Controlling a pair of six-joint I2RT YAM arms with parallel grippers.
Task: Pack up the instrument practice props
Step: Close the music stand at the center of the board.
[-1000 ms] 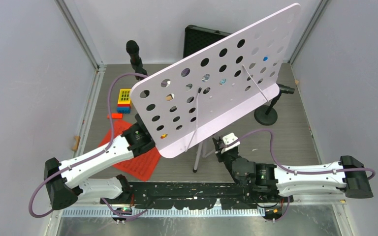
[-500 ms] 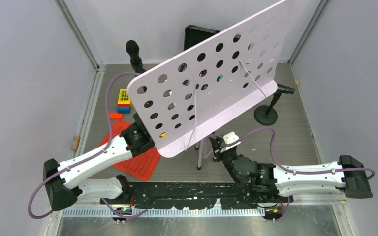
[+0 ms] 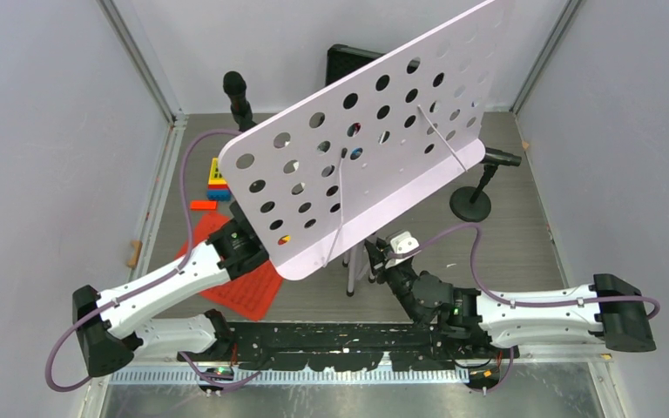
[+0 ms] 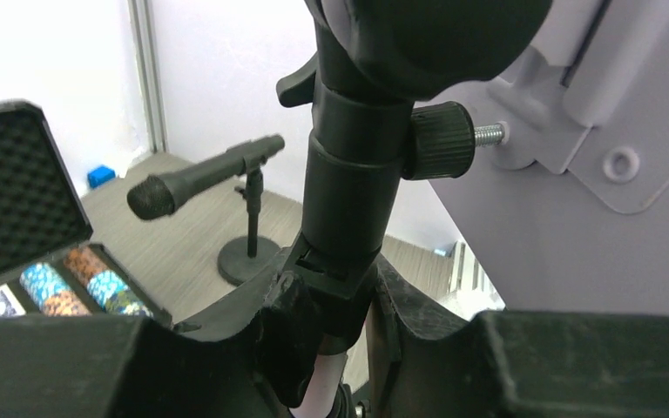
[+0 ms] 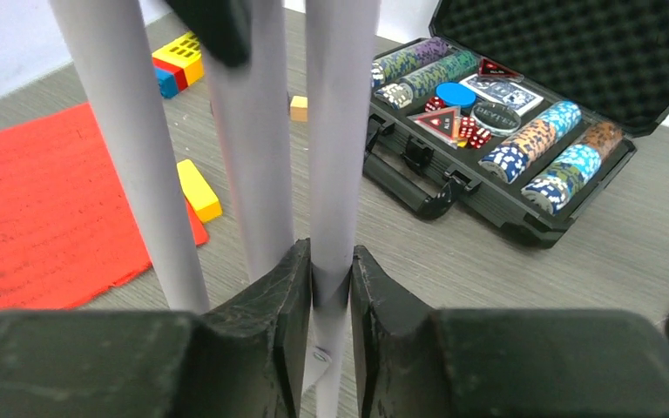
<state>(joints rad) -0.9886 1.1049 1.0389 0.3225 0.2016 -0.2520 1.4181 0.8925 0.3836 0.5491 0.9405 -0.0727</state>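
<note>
**While both arms hold the music rack, collapsing it is the step in hand**

Although most of the props lie untouched, the job seems to have started with the largest one. At 8 o'clock on the surface (image 3: 523,252) lies the red cloth, flat and partly under the left arm. Just beyond it, at 10 o'clock, sit the toy blocks (image 3: 219,183), which are no part of the job. The rear microphone (image 3: 237,91) stands at 11 o'clock.

The left end effector (image 4: 335,305) is clenched on the black collar (image 4: 348,200) of the rack's post, just below a clamp knob. Above it the white music rack (image 3: 366,148) fills the centre of the overhead view, its punched plate tilted.

The right end effector (image 5: 331,287) is clenched on one white leg (image 5: 335,131) of the tripod legs (image 5: 253,131), which hang close together. Behind them lies the open poker-chip case (image 5: 505,148). At 2 o'clock the right-hand microphone (image 3: 498,158) stands on its round base, well apart.

By the look of it, the stand is being collapsed. The next move likely calls for a steady hold on the collar while the legs are drawn fully together. The wide plate must also be kept clear of both microphones.
</note>
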